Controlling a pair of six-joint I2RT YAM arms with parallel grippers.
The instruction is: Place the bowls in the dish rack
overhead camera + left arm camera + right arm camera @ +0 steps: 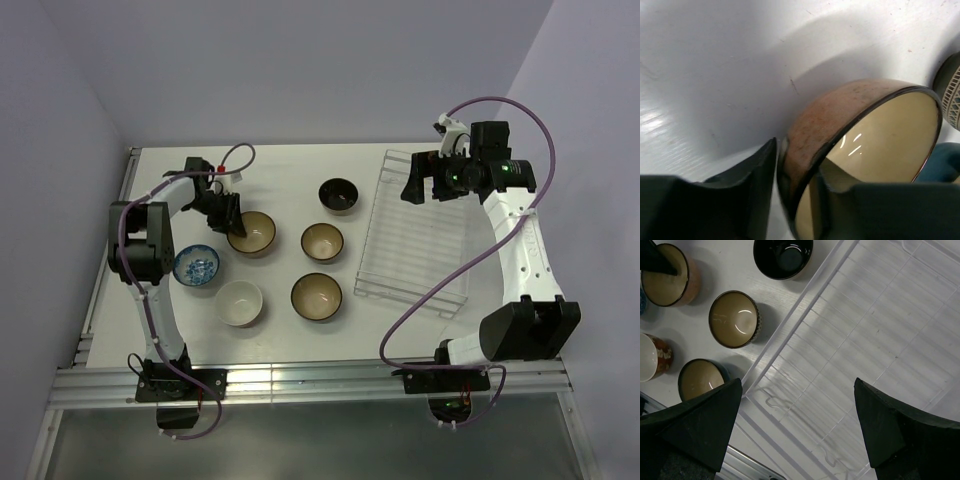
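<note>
Left gripper is closing across the rim of the tan bowl on the side away from the dish rack, bowl well left of that rack, over which the right gripper hovers, spread wide and empty.

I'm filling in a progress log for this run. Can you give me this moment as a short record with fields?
bowls on table: six
bowls in rack: none
left gripper: jaws straddle the rim of a tan bowl; unclear whether clamped
right gripper: open, over the rack
</note>
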